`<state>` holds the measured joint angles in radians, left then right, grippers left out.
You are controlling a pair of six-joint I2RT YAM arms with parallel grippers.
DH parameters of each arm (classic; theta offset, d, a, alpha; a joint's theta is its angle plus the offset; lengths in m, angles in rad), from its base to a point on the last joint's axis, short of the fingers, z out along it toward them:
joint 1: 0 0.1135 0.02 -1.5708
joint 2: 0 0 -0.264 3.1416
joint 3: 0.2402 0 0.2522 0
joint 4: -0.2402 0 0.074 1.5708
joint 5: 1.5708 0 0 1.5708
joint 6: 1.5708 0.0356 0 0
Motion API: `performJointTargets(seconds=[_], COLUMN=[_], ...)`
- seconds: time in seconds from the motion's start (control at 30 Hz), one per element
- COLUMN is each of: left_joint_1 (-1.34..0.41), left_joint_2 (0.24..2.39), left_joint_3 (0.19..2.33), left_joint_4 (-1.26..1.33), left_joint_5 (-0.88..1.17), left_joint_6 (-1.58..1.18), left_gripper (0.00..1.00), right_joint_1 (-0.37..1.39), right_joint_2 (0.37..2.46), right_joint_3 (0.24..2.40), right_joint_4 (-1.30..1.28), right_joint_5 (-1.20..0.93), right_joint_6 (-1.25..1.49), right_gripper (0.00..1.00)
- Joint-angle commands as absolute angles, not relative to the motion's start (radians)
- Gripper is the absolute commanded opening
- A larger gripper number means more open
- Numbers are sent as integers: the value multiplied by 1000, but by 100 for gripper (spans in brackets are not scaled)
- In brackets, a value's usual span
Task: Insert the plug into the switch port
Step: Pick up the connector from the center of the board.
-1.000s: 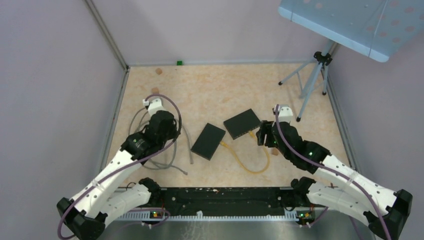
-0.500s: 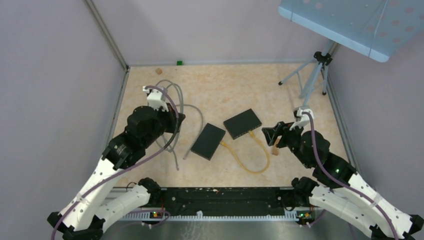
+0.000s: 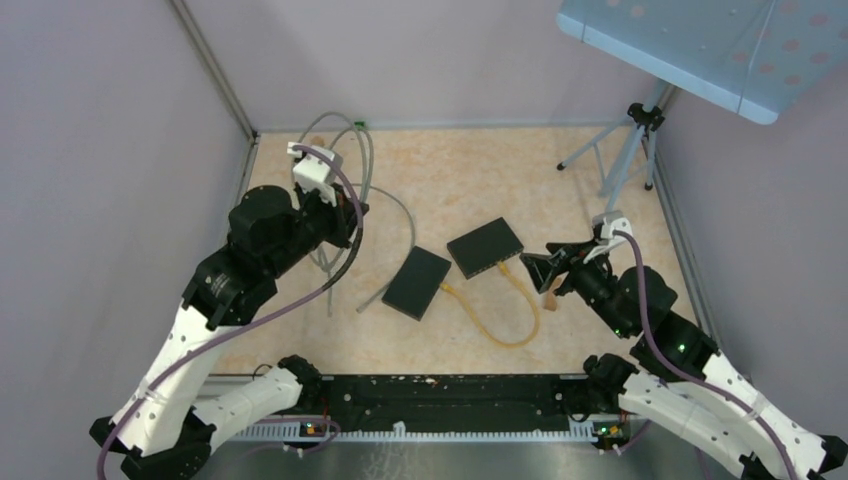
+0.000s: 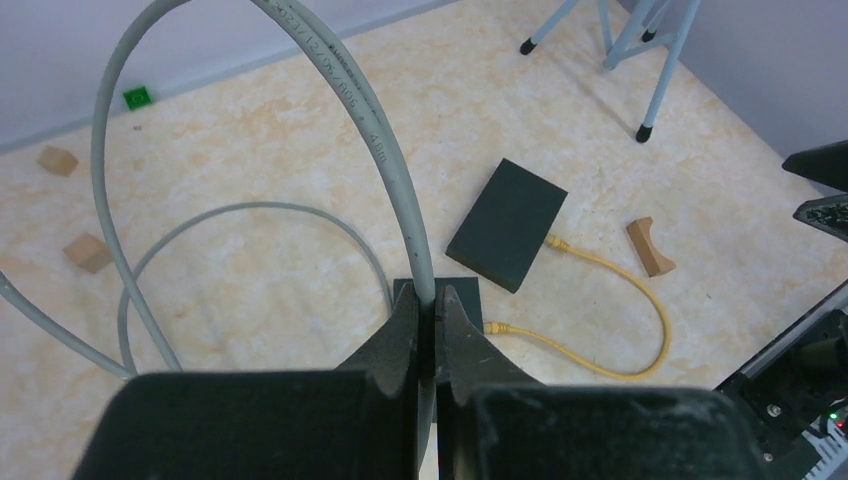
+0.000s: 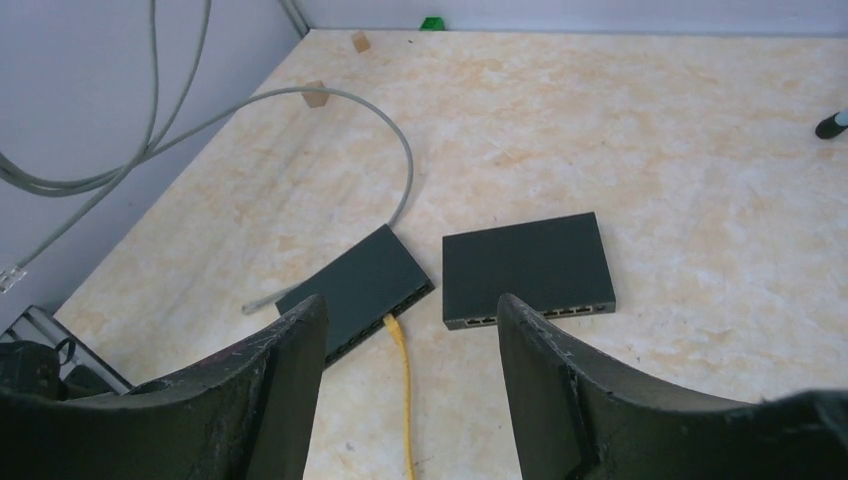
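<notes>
The left hand (image 4: 428,300) is pinching the grey cable (image 4: 375,120) between fingers pressed tightly together, holding it raised over the worktop (image 3: 430,170) so that it is arching up in a tall loop. The cable's free plug (image 5: 254,303) is lying on the worktop just beside the left switch (image 3: 417,282) (not seated in any port). The right hand (image 5: 410,312) is hovering with its fingers spread, gripping nothing, near the front of the right switch (image 3: 485,246). A yellow cable (image 3: 515,335) is curving between the two switches' front edges. A tripod (image 3: 625,160) is standing at the far right.
</notes>
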<state>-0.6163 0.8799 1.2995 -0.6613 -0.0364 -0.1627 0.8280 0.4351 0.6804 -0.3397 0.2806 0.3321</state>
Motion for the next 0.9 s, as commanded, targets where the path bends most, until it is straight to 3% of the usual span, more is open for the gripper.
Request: performJointTargets(seconds=[0.0, 0.3, 0.5, 0.87], left_joint_1=[-619, -619, -619, -618], left_joint_2=[871, 888, 866, 855], left_joint_3=[1411, 1585, 1690, 1831], left_joint_4=[-594, -586, -542, -512], left_joint_5=[35, -111, -128, -97], left_joint_6=[26, 143, 152, 142], left_gripper=[0, 0, 0, 0], right_joint_1=[822, 823, 822, 821], right_joint_2=[417, 554, 713, 1055], right_joint_3=[670, 658, 589, 545], right_joint_4=[-247, -281, -160, 40], right_joint_5=[253, 185, -23, -75], right_joint_6=[279, 296, 244, 129], right_gripper=[62, 60, 61, 65])
